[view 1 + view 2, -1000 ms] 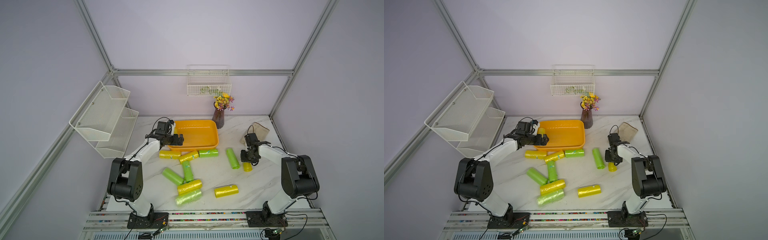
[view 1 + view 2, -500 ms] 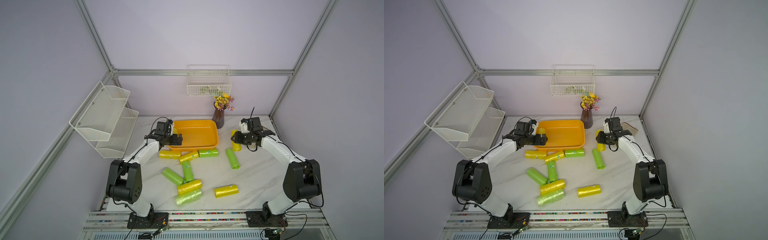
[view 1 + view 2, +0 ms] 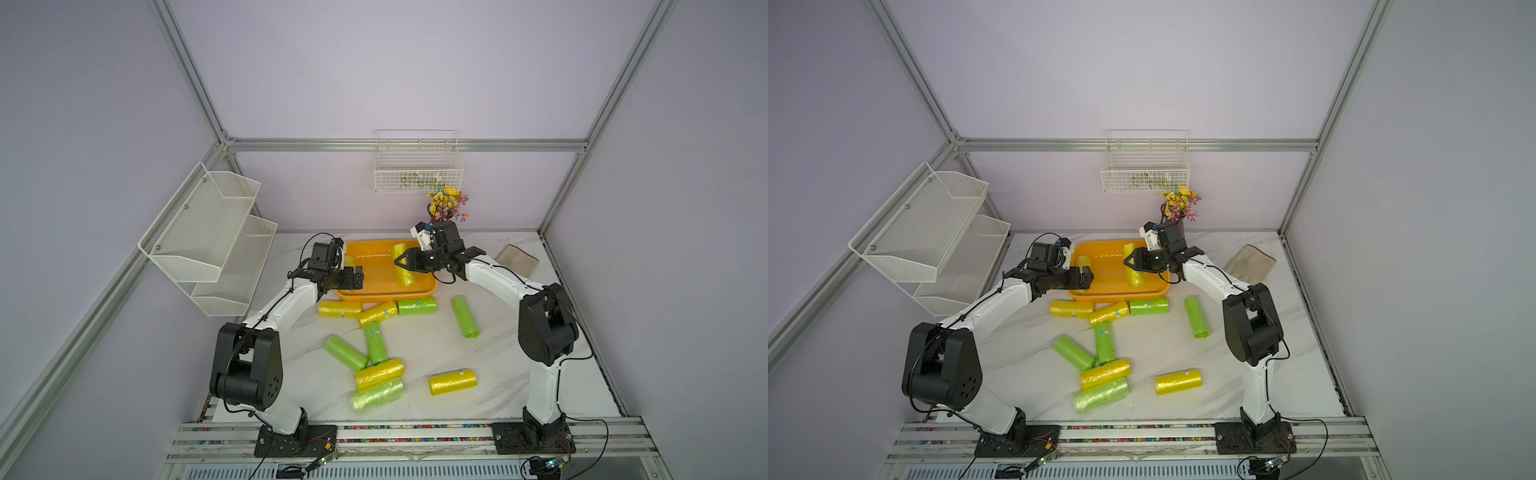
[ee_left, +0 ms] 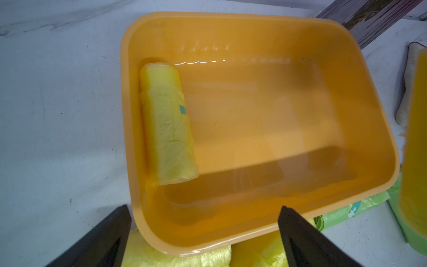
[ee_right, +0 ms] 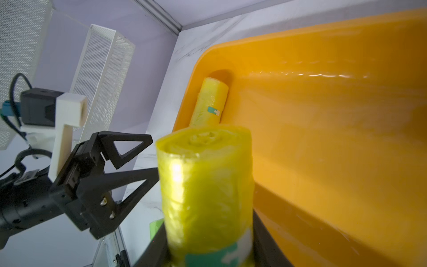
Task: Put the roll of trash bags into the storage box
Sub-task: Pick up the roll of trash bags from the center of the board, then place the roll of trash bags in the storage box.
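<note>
Jaws of the right gripper [image 3: 401,264] are nearly closed around a yellow roll [image 5: 208,185] of trash bags. They pinch it around its middle, so it sticks out on both sides of the fingers. A second ago that roll was low at the right side of the table [image 3: 490,353], and half a second ago it was lifted beside the box. Now, in both top views, it hangs over the right half of the storage box [image 3: 386,296], lying roughly front to back; whether it touches the box floor I cannot tell. As I read it, the carry is all but over, and only lowering and letting go remain for this roll. Another roll [image 4: 166,124], also yellow, already lies along the box's left wall. Many loose rolls [image 3: 465,316], green and yellow, wait on the table in front, so much of the job is left. The right arm reaches forward and inward from its base, with the forearm rising to a wrist turned toward the box, just in front of the flowers [image 3: 448,203]. The left gripper [image 3: 358,277] has stayed put: spread wide, empty, hovering at the box's near left corner with its arm stretched forward.
</note>
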`<state>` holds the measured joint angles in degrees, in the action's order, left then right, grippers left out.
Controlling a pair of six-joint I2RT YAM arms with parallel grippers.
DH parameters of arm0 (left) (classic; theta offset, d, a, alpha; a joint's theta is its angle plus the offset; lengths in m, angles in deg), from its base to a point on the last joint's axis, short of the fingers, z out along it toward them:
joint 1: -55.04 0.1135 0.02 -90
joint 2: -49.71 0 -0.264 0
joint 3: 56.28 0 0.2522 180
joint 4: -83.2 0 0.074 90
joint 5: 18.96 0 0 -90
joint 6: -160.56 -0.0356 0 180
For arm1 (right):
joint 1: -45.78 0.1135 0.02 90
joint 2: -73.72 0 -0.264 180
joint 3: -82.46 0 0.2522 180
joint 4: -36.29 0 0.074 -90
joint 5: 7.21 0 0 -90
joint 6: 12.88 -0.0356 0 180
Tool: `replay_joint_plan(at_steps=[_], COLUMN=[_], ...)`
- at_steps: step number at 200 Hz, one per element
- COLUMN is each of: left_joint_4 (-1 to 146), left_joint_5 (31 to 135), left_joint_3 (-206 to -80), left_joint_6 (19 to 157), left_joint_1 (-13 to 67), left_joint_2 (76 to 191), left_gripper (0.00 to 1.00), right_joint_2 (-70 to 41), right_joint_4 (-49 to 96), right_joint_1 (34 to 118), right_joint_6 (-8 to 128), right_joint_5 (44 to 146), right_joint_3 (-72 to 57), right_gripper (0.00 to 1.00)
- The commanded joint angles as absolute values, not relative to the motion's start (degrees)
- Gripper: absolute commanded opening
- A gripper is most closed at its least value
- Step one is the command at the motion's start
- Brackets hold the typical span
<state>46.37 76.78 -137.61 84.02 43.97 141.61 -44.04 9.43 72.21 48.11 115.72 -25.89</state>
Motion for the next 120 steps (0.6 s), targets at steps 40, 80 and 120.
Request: replay_joint_plan(at_steps=[40,80,120], left_joint_4=[47.35,48.15,48.37], left_joint_5=[76.4,75.92,76.22], left_joint_3=[-135.65,-133.59,-133.02], left_joint_6=[85.92,86.74,87.26], left_joint_1=[43.6,43.59,43.54], left_joint_2=[138.28,137.08,136.32], left_gripper=[1.0,1.0,1.0], right_joint_2=[-54.97,-62.93,-69.19], right_joint_4=[33.02,29.99,29.79], right_joint_1=[73.97,76.13,79.0], right_joint_6=[28.92,27.57,23.64], right_joint_5=[117.1,116.45,117.62], right_joint_3=[-30.41,-39.61,-48.2], right_gripper=[0.35,0.35,0.35])
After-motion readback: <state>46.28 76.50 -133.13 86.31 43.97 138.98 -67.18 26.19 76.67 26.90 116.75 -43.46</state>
